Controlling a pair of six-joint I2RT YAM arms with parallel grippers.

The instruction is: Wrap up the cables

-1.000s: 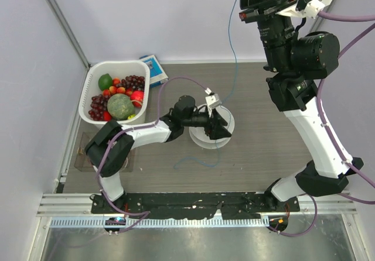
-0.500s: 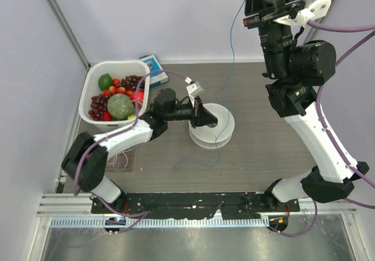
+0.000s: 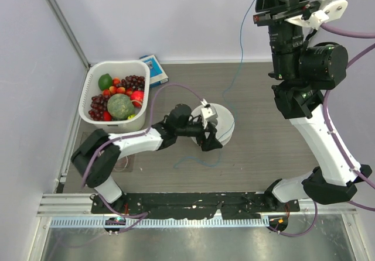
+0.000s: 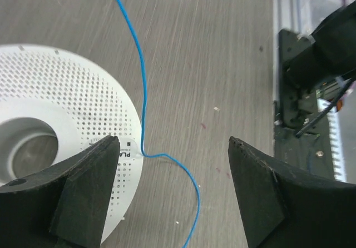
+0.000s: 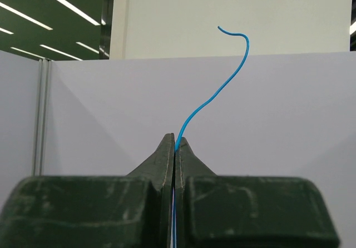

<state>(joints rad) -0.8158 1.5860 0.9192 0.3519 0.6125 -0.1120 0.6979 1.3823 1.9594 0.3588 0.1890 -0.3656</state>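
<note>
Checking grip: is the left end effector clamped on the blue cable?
No: the left end effector is open, the blue cable loose between its fingers.

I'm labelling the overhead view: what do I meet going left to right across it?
Basket → blue box → spool → right arm. The left gripper and cable overlap the spool, so omitted.

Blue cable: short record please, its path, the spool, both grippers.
cable: blue cable runs from the raised right gripper down past the spool's rim
spool: white perforated spool, flat on table
right gripper: shut on blue cable, free end sticking out
left gripper: open, fingers either side of the cable, not gripping
</note>
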